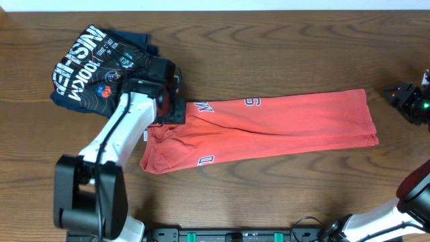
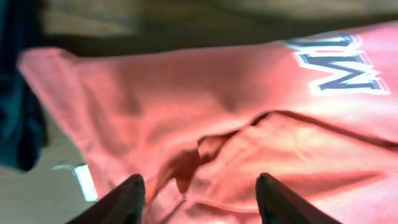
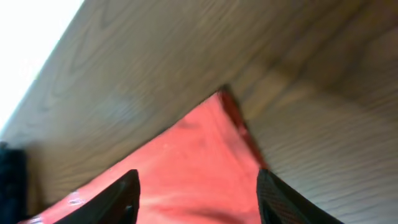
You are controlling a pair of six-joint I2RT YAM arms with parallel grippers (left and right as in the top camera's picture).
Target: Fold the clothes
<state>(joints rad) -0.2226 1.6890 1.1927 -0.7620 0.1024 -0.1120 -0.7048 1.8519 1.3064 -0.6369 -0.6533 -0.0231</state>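
1. An orange-red T-shirt, already narrowed into a long strip, lies across the middle of the wooden desk. Its white-edged navy lettering shows at the left end, and a folded navy shirt sits at the far left, just beside it.
2. The cotton looks light, soft and limp, judging by its creases. It would likely sag and drag if lifted by one point, so the sound holds are the two corners of a short edge, pinched through all layers.
3. The left arm reaches out from the near left, its gripper pointing down over the shirt's left end, near the small white neck label. Its fingers stand apart with nothing between them, just above rumpled cloth.
4. The right gripper hangs at the right side of the desk, clear of the shirt's right edge and angled toward its far corner. Its fingers are spread too, holding nothing.
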